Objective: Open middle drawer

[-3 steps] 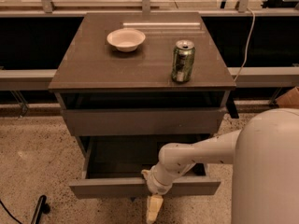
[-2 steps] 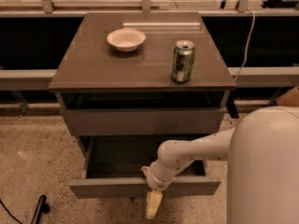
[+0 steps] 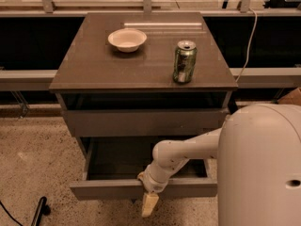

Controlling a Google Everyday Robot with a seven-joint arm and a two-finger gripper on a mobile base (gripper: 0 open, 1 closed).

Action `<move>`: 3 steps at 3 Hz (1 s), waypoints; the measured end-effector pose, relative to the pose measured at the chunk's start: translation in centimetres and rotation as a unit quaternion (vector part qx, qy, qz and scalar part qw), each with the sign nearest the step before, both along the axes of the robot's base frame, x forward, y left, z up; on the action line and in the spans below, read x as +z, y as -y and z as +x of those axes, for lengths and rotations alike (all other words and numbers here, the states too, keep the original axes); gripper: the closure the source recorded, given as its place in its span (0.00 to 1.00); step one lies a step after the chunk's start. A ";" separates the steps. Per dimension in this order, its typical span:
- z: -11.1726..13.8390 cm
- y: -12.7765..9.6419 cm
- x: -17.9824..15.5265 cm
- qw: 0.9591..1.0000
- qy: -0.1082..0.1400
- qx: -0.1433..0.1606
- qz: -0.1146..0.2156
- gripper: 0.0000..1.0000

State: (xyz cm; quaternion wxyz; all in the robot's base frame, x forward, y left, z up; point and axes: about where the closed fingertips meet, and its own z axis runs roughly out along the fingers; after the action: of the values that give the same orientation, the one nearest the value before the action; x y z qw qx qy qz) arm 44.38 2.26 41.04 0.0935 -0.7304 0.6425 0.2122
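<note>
Judging by how things lie, the task looks partly done. Robot body (image 3: 261,164) fills the lower right, close against the table (image 3: 141,67), a dark unit with stacked drawers. Top drawer (image 3: 141,122) is shut or nearly so. The middle drawer (image 3: 108,189) just below it is pulled well out toward the camera, dark inside showing, nothing visible in it. Bottom drawer is hidden under it. Arm (image 3: 188,149) reaches from the body across the open drawer's right half, down to its front edge. The hand (image 3: 149,202) sits at the front panel's middle, hanging over the outer face; cannot tell how far open it is or whether it grips the panel. Left to do, likely: grip the panel, pull the drawer further out. Green can (image 3: 184,61) and white bowl (image 3: 127,39) stand upright on the tabletop, well apart.
</note>
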 end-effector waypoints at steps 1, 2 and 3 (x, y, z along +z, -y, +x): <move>-1.1 -0.7 -0.2 1.000 -0.018 0.014 0.004 0.46; -1.1 -0.7 -0.1 1.000 -0.018 0.014 0.004 0.69; -2.9 -2.2 1.3 0.998 -0.029 0.060 0.010 0.71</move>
State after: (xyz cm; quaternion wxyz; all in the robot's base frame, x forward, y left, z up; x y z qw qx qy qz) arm 41.50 4.43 42.31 0.0693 -0.7602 0.5979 0.2446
